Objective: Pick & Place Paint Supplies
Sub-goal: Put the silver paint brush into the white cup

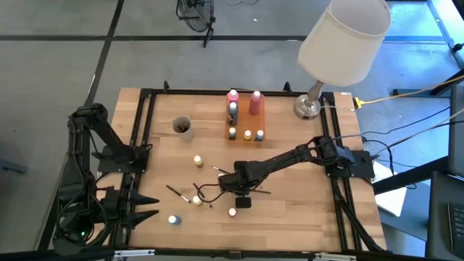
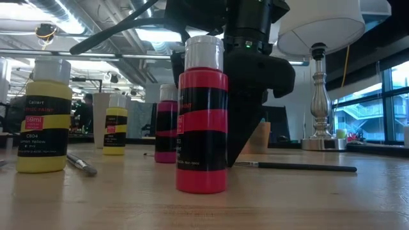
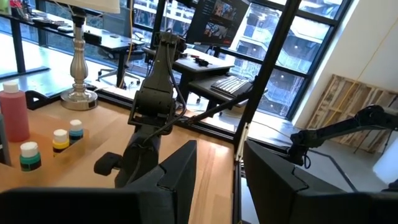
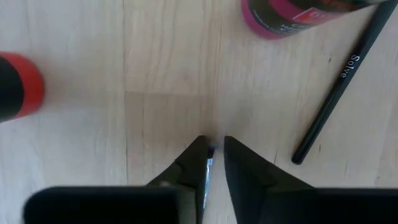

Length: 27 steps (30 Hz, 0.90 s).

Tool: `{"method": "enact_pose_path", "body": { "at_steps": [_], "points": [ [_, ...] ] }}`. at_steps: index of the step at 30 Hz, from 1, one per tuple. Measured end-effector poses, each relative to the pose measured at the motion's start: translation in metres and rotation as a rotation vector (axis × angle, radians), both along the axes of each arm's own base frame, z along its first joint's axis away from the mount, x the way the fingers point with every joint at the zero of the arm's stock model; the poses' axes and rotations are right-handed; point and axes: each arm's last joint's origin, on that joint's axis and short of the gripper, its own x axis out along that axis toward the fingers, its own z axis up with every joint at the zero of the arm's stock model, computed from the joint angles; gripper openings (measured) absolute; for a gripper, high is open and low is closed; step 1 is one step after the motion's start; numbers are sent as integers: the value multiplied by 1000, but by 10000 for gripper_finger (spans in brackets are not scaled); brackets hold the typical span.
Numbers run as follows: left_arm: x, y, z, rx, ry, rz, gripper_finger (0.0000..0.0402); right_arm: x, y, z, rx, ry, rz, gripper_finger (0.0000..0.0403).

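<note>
Right pincer was held low over the wooden surface, near the middle of it. It was nearly together, with nothing clamped in it; whether it was still closing could not be told from the views. Just beside it, a red bottle, a pink bottle and a thin dark brush were seen on the bare planks. The left pincer was kept apart and empty at the left edge of the surface.

Small white-capped bottles were scattered over the near half of the surface, two yellow ones and a blue one among them. At the far side, two tall pink bottles, a dark bottle and a row of three small bottles were gathered on a brown board. A round cup was placed to the left of the board. A white-shaded lamp was stood at the far right corner.

Around the surface, a grey floor with dark seams was shown, and a fan was set on it. Tall windows, a desk with a keyboard and leaning wooden pallets were visible in the room behind.
</note>
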Motion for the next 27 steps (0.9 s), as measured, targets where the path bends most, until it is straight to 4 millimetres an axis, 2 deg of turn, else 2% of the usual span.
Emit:
{"method": "enact_pose_path", "body": {
  "at_steps": [8, 21, 27],
  "points": [
    [0, 0, 0, -3, -1, 0, 128, -1, 0, 0, 31, 20, -7, 5],
    [0, 0, 0, -3, 0, 0, 127, -3, 2, 0, 89, 57, -67, 1],
    [0, 0, 0, -2, 0, 0, 127, -4, 9, 6, 117, 88, -55, 1]
  ]
}}
